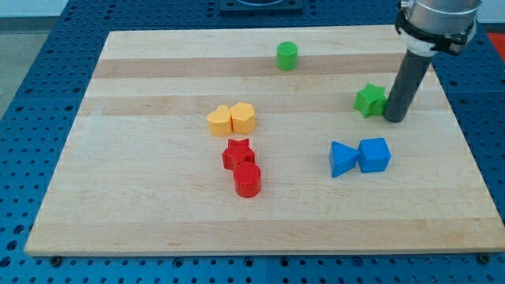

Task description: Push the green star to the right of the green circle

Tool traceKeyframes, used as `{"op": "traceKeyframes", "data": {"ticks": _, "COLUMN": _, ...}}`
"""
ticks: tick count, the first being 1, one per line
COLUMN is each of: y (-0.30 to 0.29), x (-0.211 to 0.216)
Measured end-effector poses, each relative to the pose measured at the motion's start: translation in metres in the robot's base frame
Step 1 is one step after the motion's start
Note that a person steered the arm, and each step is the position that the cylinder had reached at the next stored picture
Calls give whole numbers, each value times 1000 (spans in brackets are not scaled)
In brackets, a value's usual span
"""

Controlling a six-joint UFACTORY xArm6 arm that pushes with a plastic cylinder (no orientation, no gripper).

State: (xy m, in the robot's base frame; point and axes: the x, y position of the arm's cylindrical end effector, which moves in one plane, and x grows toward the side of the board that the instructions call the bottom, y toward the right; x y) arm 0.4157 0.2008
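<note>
The green star [368, 100] lies on the wooden board [142, 197] toward the view's right. The green circle [287, 56], a short cylinder, stands near the view's top, up and to the left of the star. My tip [394, 119] is at the end of the dark rod, just to the right of the green star and touching or almost touching its right side.
Two yellow blocks [231, 119] sit side by side at mid-board. A red star [237, 153] and a red cylinder [247, 181] lie just below them. A blue triangle [342, 158] and a blue cube [374, 155] sit below the green star.
</note>
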Motion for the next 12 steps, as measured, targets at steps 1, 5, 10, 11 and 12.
{"op": "traceKeyframes", "data": {"ticks": 1, "y": -11, "x": -12}}
{"op": "traceKeyframes", "data": {"ticks": 5, "y": -62, "x": -60}}
{"op": "traceKeyframes", "data": {"ticks": 10, "y": -107, "x": -97}}
{"op": "traceKeyframes", "data": {"ticks": 11, "y": -109, "x": -97}}
{"op": "traceKeyframes", "data": {"ticks": 12, "y": -109, "x": -94}}
